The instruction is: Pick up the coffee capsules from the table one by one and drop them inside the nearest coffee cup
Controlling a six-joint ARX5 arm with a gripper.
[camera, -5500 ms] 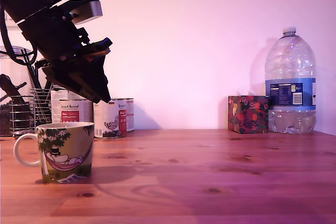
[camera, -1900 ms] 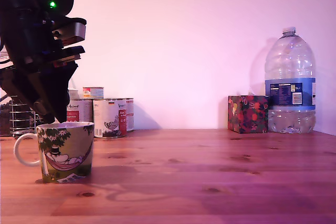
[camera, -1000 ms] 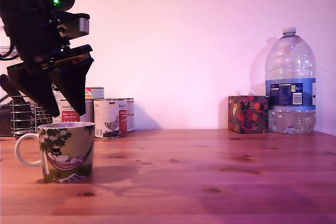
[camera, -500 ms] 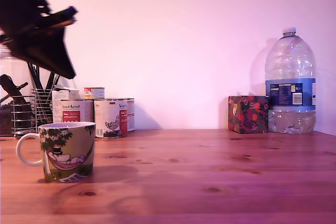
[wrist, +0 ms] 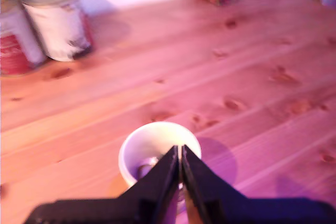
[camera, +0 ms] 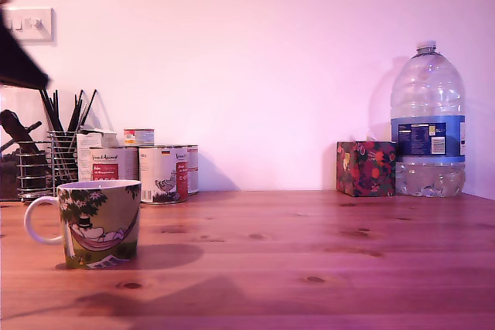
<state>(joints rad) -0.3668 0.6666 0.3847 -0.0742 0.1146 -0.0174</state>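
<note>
The coffee cup, printed with green foliage and a figure in a pink hammock, stands upright on the reddish-brown table at the exterior view's left. In the wrist view my gripper hangs above the cup, its black fingers pressed together with nothing between them. A small greyish object, possibly a capsule, lies inside the cup. No capsule shows on the tabletop. In the exterior view only a dark tip of the arm remains at the left edge.
Several labelled tin cans and a wire utensil holder stand behind the cup. A floral box and a large water bottle stand at the back right. A wall switch is at upper left.
The arm has risen from just over the cup and swung up and to the exterior view's left, almost out of frame. Its fingers, spread a second ago, have come together.
</note>
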